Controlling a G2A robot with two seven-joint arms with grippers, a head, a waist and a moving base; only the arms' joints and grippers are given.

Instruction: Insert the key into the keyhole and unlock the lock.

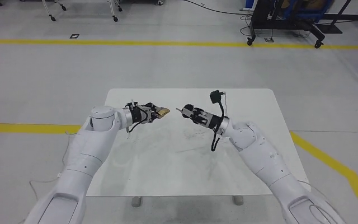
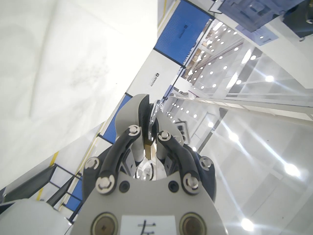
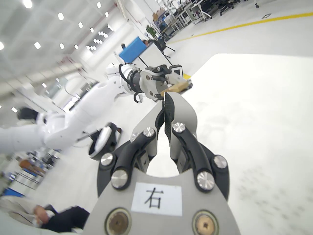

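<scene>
In the top view, the left gripper [image 1: 158, 112] is clamped on the brass lock [image 1: 163, 112] and holds it raised over the table [image 1: 246, 168], a pose judged to present the keyhole. The right gripper [image 1: 185, 110], just beside the lock, is closed on a thin tip judged to be the key [image 1: 179, 110]. In the left wrist view, the fingers [image 2: 129, 113] pinch the lock [image 2: 148, 147] tightly. In the right wrist view, the pads [image 3: 168, 108] are pressed together and aimed at the lock [image 3: 177, 88].

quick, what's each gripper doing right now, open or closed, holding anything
Left gripper: closed on the small brass padlock with silver shackle.
Right gripper: closed, pads pressed together; whether a key sits between them cannot be told.
</scene>
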